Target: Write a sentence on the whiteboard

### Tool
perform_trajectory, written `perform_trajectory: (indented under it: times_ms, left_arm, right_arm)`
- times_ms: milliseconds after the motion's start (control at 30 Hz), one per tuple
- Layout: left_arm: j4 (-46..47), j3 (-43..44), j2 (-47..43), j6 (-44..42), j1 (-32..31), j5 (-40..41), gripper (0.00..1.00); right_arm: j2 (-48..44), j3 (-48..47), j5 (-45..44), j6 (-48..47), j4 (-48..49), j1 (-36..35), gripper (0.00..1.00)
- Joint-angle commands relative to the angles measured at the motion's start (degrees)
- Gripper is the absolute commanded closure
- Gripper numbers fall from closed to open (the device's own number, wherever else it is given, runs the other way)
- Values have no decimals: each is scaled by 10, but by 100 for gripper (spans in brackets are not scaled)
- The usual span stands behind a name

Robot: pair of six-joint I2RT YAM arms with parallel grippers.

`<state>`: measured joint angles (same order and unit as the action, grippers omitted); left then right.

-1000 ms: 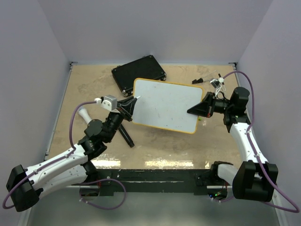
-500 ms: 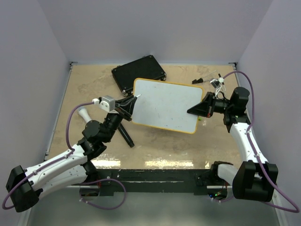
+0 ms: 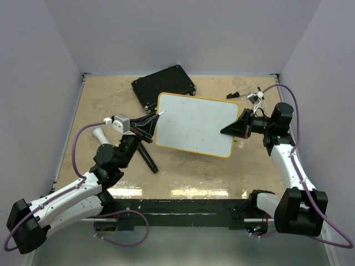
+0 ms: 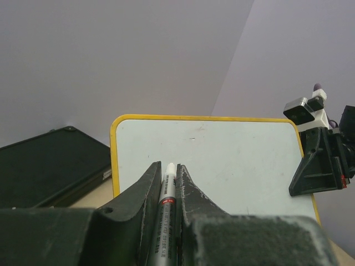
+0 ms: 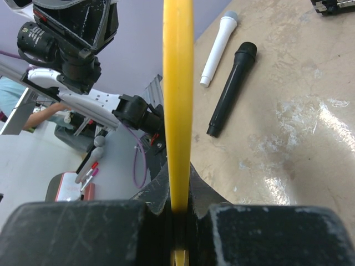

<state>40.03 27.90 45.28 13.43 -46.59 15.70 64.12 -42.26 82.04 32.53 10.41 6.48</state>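
The whiteboard, white with a yellow rim, is held tilted above the table. My right gripper is shut on the middle of its right edge. In the right wrist view the yellow rim runs straight up from between the gripper. My left gripper is shut on a silver marker, whose white tip sits at the board's top left corner, touching or nearly touching it. The board's face shows only faint specks; the sentence is not in view.
A black case lies at the back, partly under the board. On the table under my left arm lie a black microphone and a white microphone. Small dark bits lie at the back right.
My left wrist has swung a little to the left while the marker tip stayed at the board's top left corner. The right arm and the board have not moved.
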Motion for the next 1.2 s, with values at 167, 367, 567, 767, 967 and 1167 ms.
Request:
perform_trajectory:
  times_ms: [167, 367, 567, 767, 967, 1167]
  left_arm:
    - [51, -7, 7, 19, 6, -13, 100]
    - [51, -8, 7, 18, 7, -16, 100]
    - [54, -14, 5, 18, 9, -16, 100]
    - [62, -18, 2, 24, 11, -22, 100]
    - [48, -11, -44, 56, 13, -31, 100]
    - [-32, 20, -63, 41, 13, -22, 100]
  right_arm:
    - [-10, -5, 22, 6, 31, -2, 100]
    - [-9, -5, 22, 6, 33, -1, 100]
    - [-8, -5, 22, 5, 33, -1, 100]
    - [-9, -5, 23, 4, 33, -1, 100]
    - [-11, -4, 26, 4, 32, -1, 100]
    - [-11, -5, 23, 2, 31, -2, 100]
